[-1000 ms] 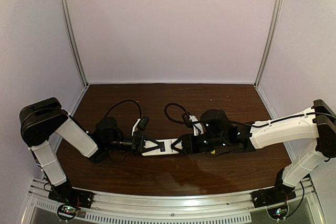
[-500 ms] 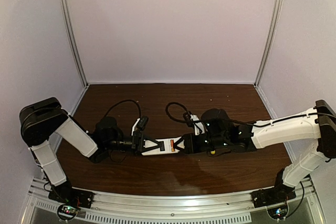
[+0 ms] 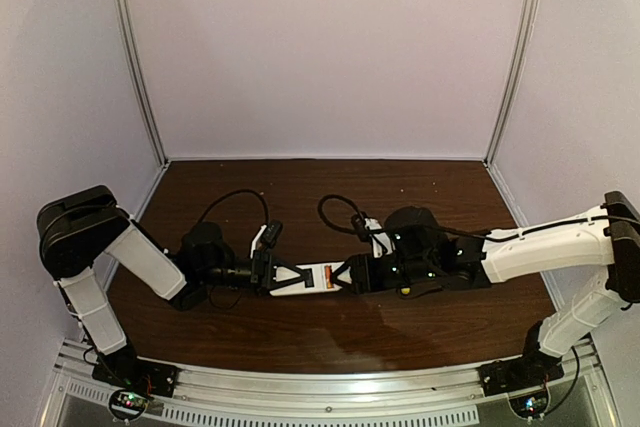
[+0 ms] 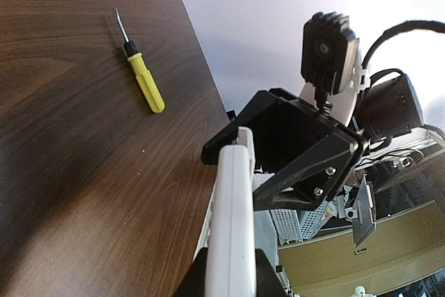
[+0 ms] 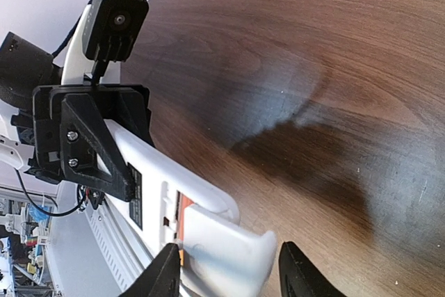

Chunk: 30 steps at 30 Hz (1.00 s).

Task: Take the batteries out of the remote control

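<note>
The white remote control (image 3: 308, 278) is held level above the table, and my left gripper (image 3: 283, 276) is shut on its left end. In the left wrist view the remote (image 4: 233, 220) runs away from my left gripper (image 4: 229, 282). Its white cover (image 5: 222, 248) is slid partly off the right end, baring an orange battery (image 5: 179, 206), which also shows from above as a small orange battery patch (image 3: 325, 279). My right gripper (image 5: 229, 273) stands open around the cover: one finger touches it, the other is apart. The other battery is hidden.
A yellow-handled screwdriver (image 4: 142, 78) lies flat on the brown table (image 3: 330, 207). A bit of yellow (image 3: 405, 289) peeks out beneath my right arm. Black cables loop behind both wrists. Pale walls enclose the table on three sides.
The cover has slid toward my right gripper, exposing the orange battery that did not show a second ago. The right gripper closed and reopened. The left arm has held still.
</note>
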Each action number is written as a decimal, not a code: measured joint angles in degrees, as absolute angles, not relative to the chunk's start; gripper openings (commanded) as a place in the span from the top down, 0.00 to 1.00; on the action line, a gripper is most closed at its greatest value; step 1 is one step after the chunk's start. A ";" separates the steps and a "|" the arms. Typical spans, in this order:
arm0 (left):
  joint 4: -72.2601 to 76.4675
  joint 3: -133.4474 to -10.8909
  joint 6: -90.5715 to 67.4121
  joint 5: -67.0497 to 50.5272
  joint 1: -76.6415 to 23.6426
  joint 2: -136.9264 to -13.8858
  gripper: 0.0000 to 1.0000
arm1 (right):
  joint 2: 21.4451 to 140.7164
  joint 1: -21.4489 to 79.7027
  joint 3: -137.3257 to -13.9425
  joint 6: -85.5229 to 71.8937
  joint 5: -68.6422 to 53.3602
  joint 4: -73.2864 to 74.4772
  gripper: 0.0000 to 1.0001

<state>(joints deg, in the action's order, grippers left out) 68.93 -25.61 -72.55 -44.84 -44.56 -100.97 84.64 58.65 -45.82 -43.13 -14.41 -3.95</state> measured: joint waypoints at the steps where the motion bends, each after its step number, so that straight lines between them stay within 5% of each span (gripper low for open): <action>1: 68.93 -25.61 -72.55 -44.84 -44.56 -100.97 1.00 | 84.25 58.65 -45.82 -43.09 -14.31 -3.81 0.52; 15: 68.93 -25.61 -72.55 -44.86 -44.56 -100.97 1.00 | 82.52 58.65 -45.80 -42.35 -14.02 -3.25 0.68; 21: 68.93 -25.61 -72.55 -44.86 -44.56 -100.97 1.00 | 82.63 58.65 -45.80 -42.17 -14.04 -3.38 0.44; 30: 68.95 -25.61 -72.55 -44.91 -44.56 -100.97 1.00 | 84.23 58.65 -45.80 -42.22 -14.06 -3.86 0.47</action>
